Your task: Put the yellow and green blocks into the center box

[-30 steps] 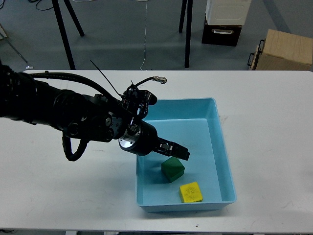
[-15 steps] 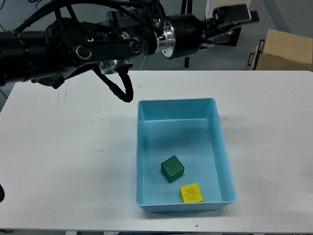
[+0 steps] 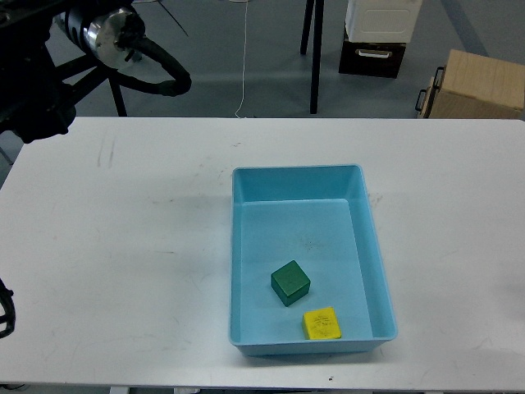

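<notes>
A green block [image 3: 290,283] and a yellow block [image 3: 321,322] lie inside the light blue box [image 3: 373,246] in the middle of the white table. The green block sits near the box's centre. The yellow one sits near the box's front wall. They lie close to each other without touching. My left arm [image 3: 49,74] is raised at the top left corner, with its silver wrist ring [image 3: 107,26] and a black cable loop showing. Its fingers are beyond the frame's top edge. My right arm is out of view.
The white table [image 3: 123,246] spreads around the box. Behind it on the floor are black stand legs [image 3: 314,57], a dark drawer unit [image 3: 372,57] and a wooden cabinet [image 3: 480,84].
My left arm has swung up out of the box and away to the top left, and its gripper has left the frame. The green and yellow blocks stay in the box.
</notes>
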